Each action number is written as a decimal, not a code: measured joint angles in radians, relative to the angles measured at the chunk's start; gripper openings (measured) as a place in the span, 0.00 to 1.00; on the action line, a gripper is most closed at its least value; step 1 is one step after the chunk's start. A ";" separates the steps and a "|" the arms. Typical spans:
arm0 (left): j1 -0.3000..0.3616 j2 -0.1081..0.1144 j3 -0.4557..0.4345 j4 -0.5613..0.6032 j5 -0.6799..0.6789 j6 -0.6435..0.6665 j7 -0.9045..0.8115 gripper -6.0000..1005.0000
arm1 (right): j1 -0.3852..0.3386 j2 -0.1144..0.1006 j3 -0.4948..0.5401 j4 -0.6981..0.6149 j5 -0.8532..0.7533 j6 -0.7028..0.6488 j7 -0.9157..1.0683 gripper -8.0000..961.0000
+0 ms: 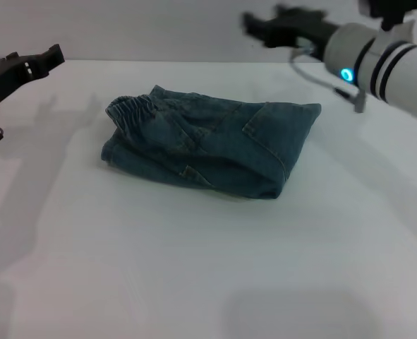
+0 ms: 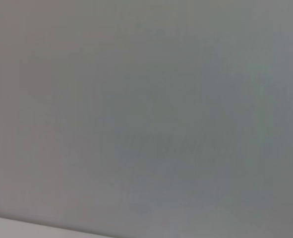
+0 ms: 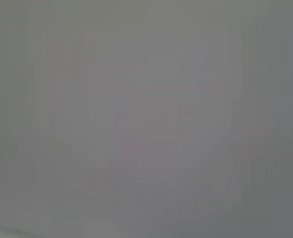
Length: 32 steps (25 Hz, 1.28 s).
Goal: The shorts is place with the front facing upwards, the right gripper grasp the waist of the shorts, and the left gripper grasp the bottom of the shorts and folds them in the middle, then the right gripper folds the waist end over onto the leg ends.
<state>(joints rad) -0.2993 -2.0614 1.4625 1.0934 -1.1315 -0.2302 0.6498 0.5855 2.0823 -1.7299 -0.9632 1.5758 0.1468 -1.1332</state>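
Left gripper (image 1: pixel 53 55): raised at the far left, above the table and well apart from the shorts; its black fingers are spread, and it holds nothing that shows.
Right gripper (image 1: pixel 254 27): raised at the far right, above the table, on its silver arm with black bands and a lit ring; the fingers look blurred, so their spread cannot be told.
Shorts (image 1: pixel 215 145): folded into a compact bundle, lying on the table a little left of centre and toward the far side, free of both grippers.
Waist of the shorts (image 1: pixel 129 108): the gathered band lies on top at the bundle's far left corner.
Table (image 1: pixel 194 268): white, flat, bare around the denim, with soft shadows of the arms at left.
Room: a plain grey wall (image 1: pixel 159 28) behind the table; both wrist views show only blank grey, probably the same wall.
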 joint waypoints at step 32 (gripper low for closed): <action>-0.050 -0.005 0.677 -0.435 0.230 1.151 -0.426 0.81 | -0.152 0.010 -1.021 0.476 -0.589 -1.282 1.059 0.51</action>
<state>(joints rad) -0.3497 -2.0662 2.1399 0.6582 -0.9015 0.9211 0.2236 0.4338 2.0924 -2.7506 -0.4874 0.9866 -1.1356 -0.0744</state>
